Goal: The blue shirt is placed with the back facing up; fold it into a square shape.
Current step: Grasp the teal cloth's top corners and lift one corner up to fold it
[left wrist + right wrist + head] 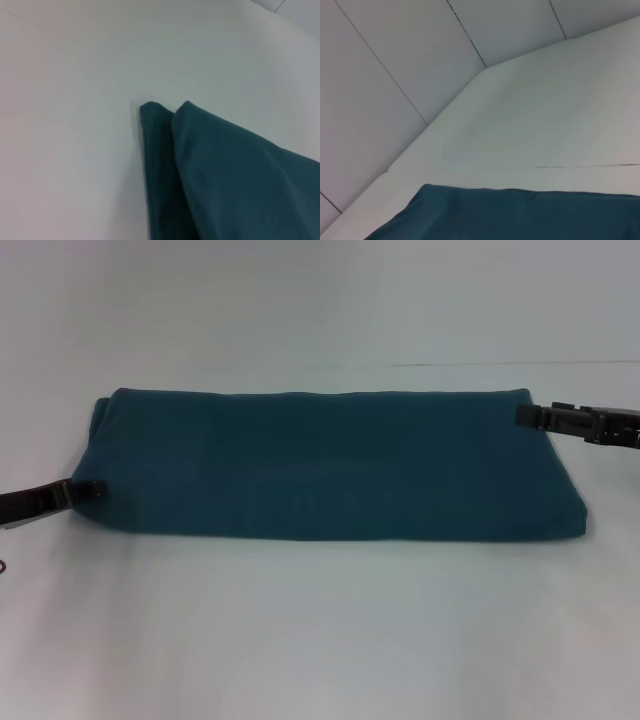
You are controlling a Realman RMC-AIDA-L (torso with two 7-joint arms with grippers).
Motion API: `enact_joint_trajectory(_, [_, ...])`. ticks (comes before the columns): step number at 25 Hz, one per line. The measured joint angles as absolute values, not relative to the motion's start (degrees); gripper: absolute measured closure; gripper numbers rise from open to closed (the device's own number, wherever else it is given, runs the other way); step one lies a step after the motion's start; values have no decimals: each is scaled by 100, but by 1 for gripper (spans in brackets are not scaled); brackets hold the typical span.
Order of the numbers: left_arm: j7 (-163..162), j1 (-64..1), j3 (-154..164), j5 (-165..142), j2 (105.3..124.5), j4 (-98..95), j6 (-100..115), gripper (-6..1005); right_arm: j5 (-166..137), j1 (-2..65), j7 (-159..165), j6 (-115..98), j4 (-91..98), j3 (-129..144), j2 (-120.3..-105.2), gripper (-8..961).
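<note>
While the shirt (335, 465) lay as a long folded band on the desk (320, 630), the left end effector met one end and the right hovered above the other.
Left end effector (92, 487) touched the near-left corner, right end effector (525, 415) hovered above the far-right; grip state could not be told. The final fold likely needed matched lifts and aligned edges.

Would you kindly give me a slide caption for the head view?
Blue shirt folded into a long band on the white table, left gripper and right gripper at its opposite ends.
</note>
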State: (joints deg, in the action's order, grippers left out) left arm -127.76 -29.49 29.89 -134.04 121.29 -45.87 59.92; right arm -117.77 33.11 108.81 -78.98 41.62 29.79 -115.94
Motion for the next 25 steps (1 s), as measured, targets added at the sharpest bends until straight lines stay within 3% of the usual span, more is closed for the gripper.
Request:
enact_joint_trajectory(9, [-12791, -2954, 3005, -13431, 12129, -4579, 5984, 625, -11777, 3272, 10867, -7916, 4122, 2979, -11592, 36])
enact_joint_trajectory(14, [-12793, -2937, 2961, -13434, 12122, -4613, 6011, 834, -11777, 3273, 10826, -7863, 4009, 2995, -11592, 36])
enact_joint_trajectory(19, [-12783, -2868, 2892, -13403, 12085, -4731, 6115, 981, -11777, 3315, 10760, -7807, 3925, 3023, -11621, 37])
enact_joint_trajectory(25, [-12779, -2785, 2756, -13391, 12046, -4874, 6203, 980, -11777, 3334, 10752, -7690, 3920, 3024, -11680, 38])
